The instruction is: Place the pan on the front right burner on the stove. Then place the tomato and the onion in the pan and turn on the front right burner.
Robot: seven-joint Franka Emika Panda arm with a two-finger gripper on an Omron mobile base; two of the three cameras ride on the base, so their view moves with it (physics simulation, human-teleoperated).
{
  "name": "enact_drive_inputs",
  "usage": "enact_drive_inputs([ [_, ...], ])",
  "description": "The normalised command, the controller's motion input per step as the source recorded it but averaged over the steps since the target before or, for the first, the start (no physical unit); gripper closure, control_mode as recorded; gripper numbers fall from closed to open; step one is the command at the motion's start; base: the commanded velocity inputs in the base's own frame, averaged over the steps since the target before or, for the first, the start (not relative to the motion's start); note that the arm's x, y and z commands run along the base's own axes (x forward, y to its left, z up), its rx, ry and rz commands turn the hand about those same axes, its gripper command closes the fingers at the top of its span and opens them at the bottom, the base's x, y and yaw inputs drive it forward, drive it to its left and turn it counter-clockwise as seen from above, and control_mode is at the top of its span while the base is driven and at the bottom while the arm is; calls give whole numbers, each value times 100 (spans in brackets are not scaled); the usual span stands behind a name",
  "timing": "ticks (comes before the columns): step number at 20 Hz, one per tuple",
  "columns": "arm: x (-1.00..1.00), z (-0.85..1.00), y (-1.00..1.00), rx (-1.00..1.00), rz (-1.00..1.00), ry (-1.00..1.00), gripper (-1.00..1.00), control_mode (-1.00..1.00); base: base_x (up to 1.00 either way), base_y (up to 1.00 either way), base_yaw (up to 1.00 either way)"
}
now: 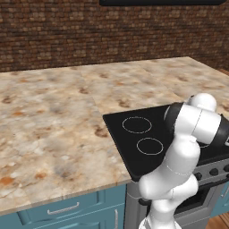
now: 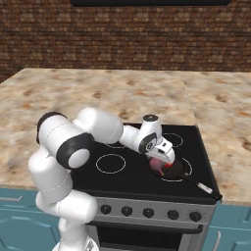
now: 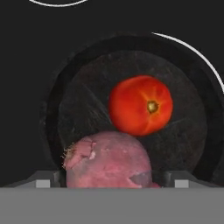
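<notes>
Already the pan point(image 3: 131, 109) holds the tomato point(image 3: 141, 105) and onion point(image 3: 107, 159); the gripper point(image 2: 164, 159) stands wide, the onion loose between its fingers. Lifting crookedly could nudge it out.

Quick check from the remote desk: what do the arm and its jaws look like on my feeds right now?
The arm is glossy white, built of rounded, bulbous segments with dark grey to black bands at the joints. No cables show. Its wrist ends in a white hand carrying the gripper. In the hand view the jaws' two tips are small and dark, each with a pale grey square patch.
</notes>
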Motion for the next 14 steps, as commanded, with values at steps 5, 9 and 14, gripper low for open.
enact_drive_inputs([
  [5, -1, 41, 0, -3, 0, -15, -100, -100, 0, 0, 0],
  [9, -33, 50, 0, -5, 0, -20, -100, -100, 0, 0, 0],
  [14, -94, 31, 0, -7, 0, -20, -100, -100, 0, 0, 0],
])
